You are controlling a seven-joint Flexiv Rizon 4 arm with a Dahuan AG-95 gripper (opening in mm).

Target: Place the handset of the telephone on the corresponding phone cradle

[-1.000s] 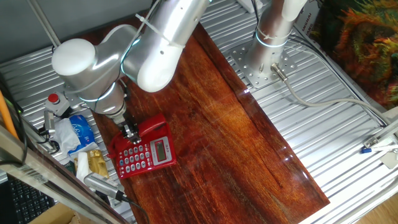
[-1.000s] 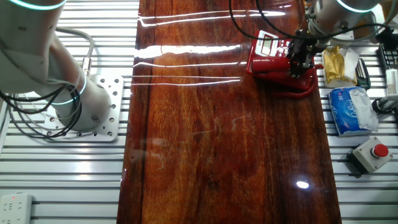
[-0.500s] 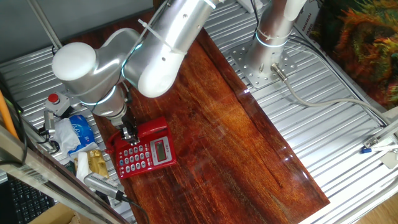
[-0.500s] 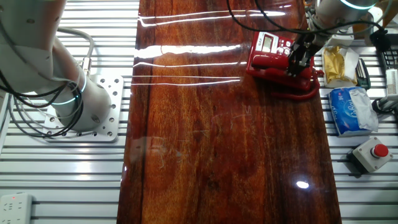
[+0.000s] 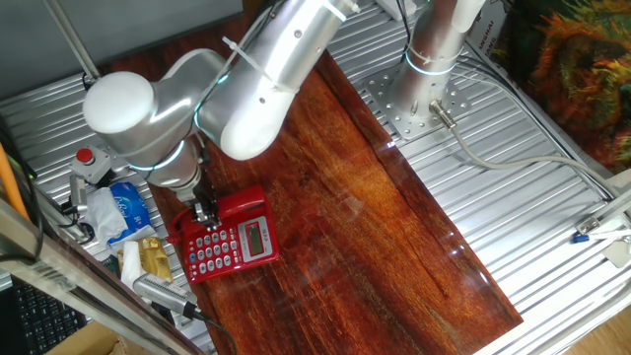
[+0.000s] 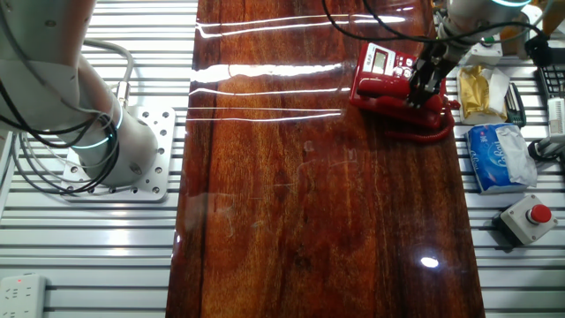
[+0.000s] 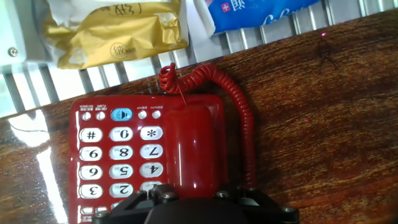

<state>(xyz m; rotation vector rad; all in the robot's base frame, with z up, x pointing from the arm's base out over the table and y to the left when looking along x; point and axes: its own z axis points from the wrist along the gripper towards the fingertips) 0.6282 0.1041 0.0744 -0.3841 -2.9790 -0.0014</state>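
Observation:
The red telephone [image 5: 237,242] sits at the table's left edge, keypad and display up; it also shows in the other fixed view [image 6: 381,64] and the hand view [image 7: 93,124]. The glossy red handset [image 7: 194,149] lies flat along the phone's side strip, over the phone cradle, which it hides. It also shows in the fixed views [image 5: 242,205] [image 6: 388,90]. Its curly cord [image 7: 239,118] loops beside it on the wood. My gripper [image 5: 205,211] [image 6: 415,88] [image 7: 194,199] stands over one end of the handset, jaws close against its two sides.
A yellow packet [image 7: 112,31] and a blue tissue pack [image 7: 261,12] lie on the metal slats just past the phone. A grey box with a red button [image 6: 528,215] sits further along. The arm's base plate [image 5: 414,99] is at the far side.
One second ago the handset hung tilted just above the base. It has come down flat onto the cradle strip, and the gripper has stayed on it since half a second ago.

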